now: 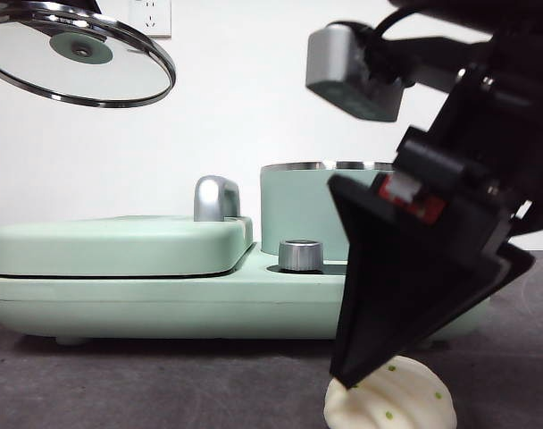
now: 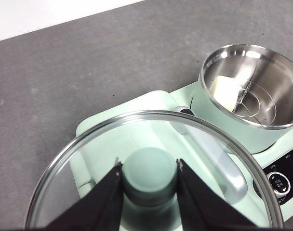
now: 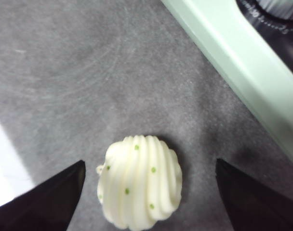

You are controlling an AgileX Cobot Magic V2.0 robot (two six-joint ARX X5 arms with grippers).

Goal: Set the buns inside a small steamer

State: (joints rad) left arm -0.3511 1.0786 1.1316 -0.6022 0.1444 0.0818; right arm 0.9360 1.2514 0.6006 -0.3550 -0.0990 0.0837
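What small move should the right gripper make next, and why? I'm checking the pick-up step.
Probably lower and close: the right gripper is open, its jaws straddling the ridged bun on the table, while the left gripper holds the lid off the steamer.

Even, bright indoor light. The white wall in the front view is nearly washed out, and the near dark gripper (image 1: 379,375) is soft. Glare streaks the steel steamer (image 2: 252,86) bowl and glass lid (image 2: 88,159). The ridged bun (image 3: 139,180) casts a faint soft shadow; the right wrist view is slightly blurred.
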